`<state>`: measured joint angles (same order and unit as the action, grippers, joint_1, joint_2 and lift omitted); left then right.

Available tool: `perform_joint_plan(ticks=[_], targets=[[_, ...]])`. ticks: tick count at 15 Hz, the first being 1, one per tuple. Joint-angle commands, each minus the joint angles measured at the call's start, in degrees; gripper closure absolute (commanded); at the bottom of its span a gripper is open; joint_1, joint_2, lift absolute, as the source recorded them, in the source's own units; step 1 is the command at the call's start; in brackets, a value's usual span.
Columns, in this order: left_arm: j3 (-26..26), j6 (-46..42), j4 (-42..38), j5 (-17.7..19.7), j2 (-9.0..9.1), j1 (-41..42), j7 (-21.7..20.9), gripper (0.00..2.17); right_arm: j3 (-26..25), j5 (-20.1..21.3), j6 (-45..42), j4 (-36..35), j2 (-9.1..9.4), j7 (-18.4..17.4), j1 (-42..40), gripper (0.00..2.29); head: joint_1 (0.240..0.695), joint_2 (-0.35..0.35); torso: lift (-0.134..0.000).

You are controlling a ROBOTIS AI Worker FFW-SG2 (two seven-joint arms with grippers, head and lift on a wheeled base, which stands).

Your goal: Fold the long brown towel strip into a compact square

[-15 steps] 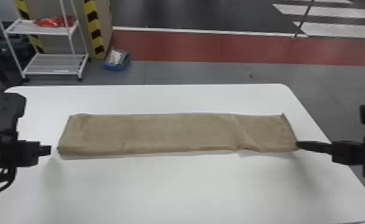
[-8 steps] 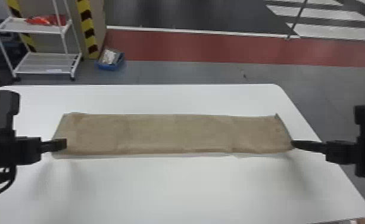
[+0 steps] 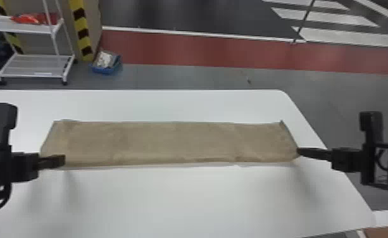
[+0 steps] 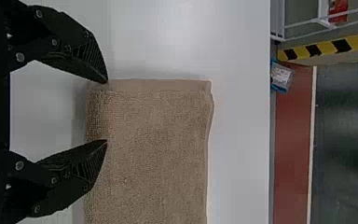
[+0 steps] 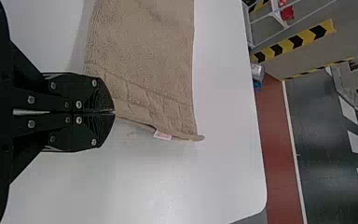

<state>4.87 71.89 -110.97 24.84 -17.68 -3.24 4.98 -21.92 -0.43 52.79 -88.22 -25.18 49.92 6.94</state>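
Observation:
The long brown towel strip [image 3: 171,142] lies flat across the white table from left to right. Over its near left corner is my left gripper [image 3: 64,159]; in the left wrist view the same gripper [image 4: 106,111] stands open, its two fingertips apart above the towel [image 4: 154,140] along its near edge. My right gripper [image 3: 298,152] is at the near right corner. In the right wrist view that gripper [image 5: 114,112] is shut on the corner of the towel [image 5: 144,56], and a small white tag [image 5: 162,135] sticks out from the end hem.
The white table [image 3: 183,199] has a rounded far right corner. Beyond it on the floor stand a white shelf rack [image 3: 33,65] with a red item and a blue bin [image 3: 106,65], near a yellow-black striped post [image 3: 81,30].
My left gripper has moved rightward from beside the towel to over its near left corner. The slanting wrinkle near the right end has flattened. The right gripper stays at its corner.

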Motion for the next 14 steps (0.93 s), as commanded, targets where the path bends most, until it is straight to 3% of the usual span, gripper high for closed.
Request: perform_joint_plan(ticks=[1,3,9,14], targets=[[0.2,0.5,0.0,-0.1,-0.16,0.0,0.4,1.64,0.1,0.0,-0.3,0.2,-0.04,0.0,0.0,1.66,0.695,-0.162,-0.125],[0.4,1.2,-0.1,0.3,-0.07,0.0,1.1,2.14,0.3,0.0,-0.4,0.2,0.13,-0.1,0.2,1.66,0.695,-0.159,-0.125],[2.3,7.4,-5.1,1.1,-0.42,1.6,0.6,2.14,1.3,-0.1,0.1,0.1,0.39,-0.1,0.1,1.66,0.695,-0.154,-0.125],[6.2,9.8,-9.7,1.2,-1.21,4.2,0.4,2.14,0.5,-0.4,2.9,-4.6,1.10,0.3,-1.8,1.66,0.695,-0.128,-0.125]])
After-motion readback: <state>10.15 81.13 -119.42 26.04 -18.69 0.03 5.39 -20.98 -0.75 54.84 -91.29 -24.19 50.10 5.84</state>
